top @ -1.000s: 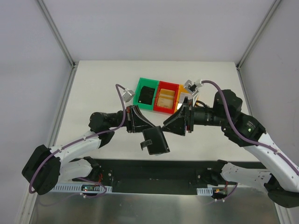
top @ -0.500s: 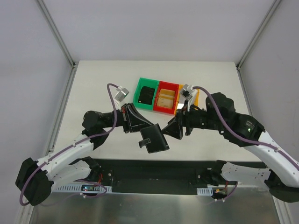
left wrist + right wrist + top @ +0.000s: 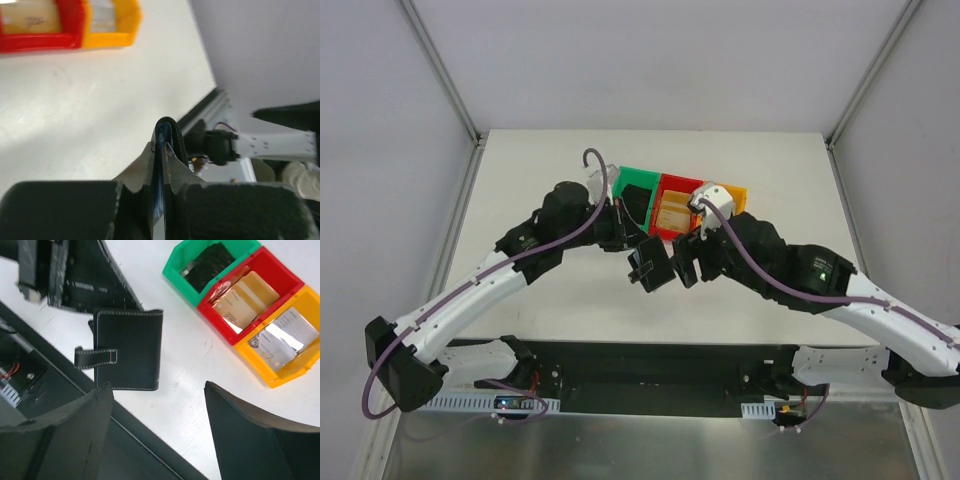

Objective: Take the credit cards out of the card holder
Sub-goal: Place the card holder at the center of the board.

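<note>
The card holder (image 3: 650, 270) is a small black folded wallet held well above the table near the middle. My left gripper (image 3: 631, 242) is shut on its far edge. In the left wrist view the wallet (image 3: 167, 129) stands edge-on between the closed jaws of the left gripper (image 3: 161, 150), with its blue lining showing. In the right wrist view the wallet (image 3: 127, 350) is closed, with its tab (image 3: 95, 358) sticking out to the left. My right gripper (image 3: 157, 387) is open and empty, hovering just right of the wallet; it also shows in the top view (image 3: 685, 265).
Three joined bins stand behind the wallet. The green bin (image 3: 175, 260) holds a dark item, the red bin (image 3: 207, 302) holds tan cards, and the yellow bin (image 3: 280, 380) holds a silvery card. The table's dark front rail (image 3: 150, 455) runs just below the wallet.
My left gripper has carried the wallet away from the front edge toward the bins. My right gripper has moved toward the bins, still open.
</note>
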Controlling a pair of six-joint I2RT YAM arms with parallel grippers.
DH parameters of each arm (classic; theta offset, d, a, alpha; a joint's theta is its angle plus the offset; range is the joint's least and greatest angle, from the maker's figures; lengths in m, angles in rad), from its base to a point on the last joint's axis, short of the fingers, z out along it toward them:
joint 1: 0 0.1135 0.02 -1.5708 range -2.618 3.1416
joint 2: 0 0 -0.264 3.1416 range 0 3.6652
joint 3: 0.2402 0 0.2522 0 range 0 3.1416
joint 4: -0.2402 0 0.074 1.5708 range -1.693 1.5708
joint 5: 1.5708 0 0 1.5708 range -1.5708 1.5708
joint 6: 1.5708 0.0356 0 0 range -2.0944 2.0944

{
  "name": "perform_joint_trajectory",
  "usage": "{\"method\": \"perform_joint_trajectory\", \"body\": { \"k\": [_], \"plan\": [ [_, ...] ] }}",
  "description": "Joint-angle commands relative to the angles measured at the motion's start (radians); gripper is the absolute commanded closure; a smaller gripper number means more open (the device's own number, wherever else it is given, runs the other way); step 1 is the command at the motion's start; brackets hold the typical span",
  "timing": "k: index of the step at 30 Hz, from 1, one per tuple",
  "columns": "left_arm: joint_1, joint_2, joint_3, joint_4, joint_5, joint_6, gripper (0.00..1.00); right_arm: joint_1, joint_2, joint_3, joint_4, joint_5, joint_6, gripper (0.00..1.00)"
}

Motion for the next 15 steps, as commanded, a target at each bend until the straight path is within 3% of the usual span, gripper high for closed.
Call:
{"method": "perform_joint_trajectory", "body": {
  "k": [1, 9, 15],
  "plan": [
    [-0.078, 0.061, 0.163, -0.368, -0.324, 0.113, 1.00, 0.014, 0.007, -0.042, 0.109, 0.143, -0.030, 0.23],
    [-0.153, 0.175, 0.332, -0.533, -0.549, 0.133, 1.00, 0.060, 0.068, -0.099, 0.253, 0.171, -0.024, 0.16],
    [-0.160, 0.211, 0.386, -0.544, -0.541, 0.092, 1.00, 0.083, 0.053, -0.198, 0.436, 0.201, 0.010, 0.16]
  ]
}}
